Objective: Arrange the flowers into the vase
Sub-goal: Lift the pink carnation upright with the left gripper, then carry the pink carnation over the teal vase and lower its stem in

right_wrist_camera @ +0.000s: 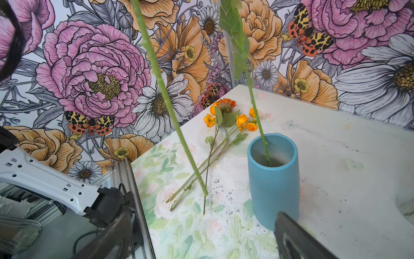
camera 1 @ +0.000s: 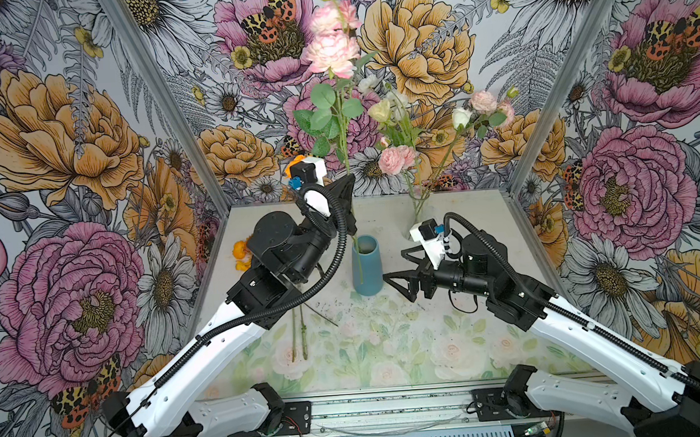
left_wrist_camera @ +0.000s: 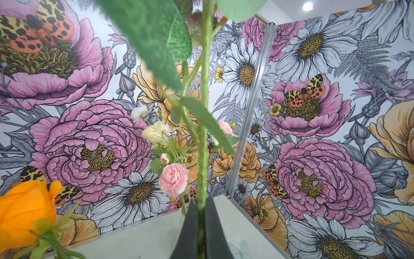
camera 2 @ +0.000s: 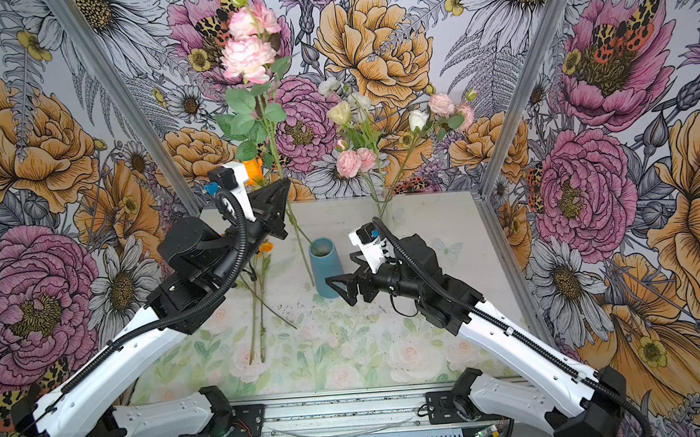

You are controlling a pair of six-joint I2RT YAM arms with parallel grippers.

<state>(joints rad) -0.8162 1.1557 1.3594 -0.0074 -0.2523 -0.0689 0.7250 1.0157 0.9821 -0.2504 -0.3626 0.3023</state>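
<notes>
The left arm (camera 1: 207,357) and right arm (camera 1: 598,350) have hole-dotted white shells, black joint housings (camera 1: 276,232) and black ribbed cable hoses (camera 1: 343,245). White wrist mounts (camera 1: 316,164) carry black cameras (camera 1: 302,172) with blue plugs (camera 1: 295,184). The jaws are black triangles.

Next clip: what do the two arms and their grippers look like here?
The left arm and right arm match: white shells dotted with small holes, black joint housings, a black corrugated cable along each. The left gripper and right gripper each have two black triangular fingers. A white mount with a black camera and blue plug sits at each wrist.
</notes>
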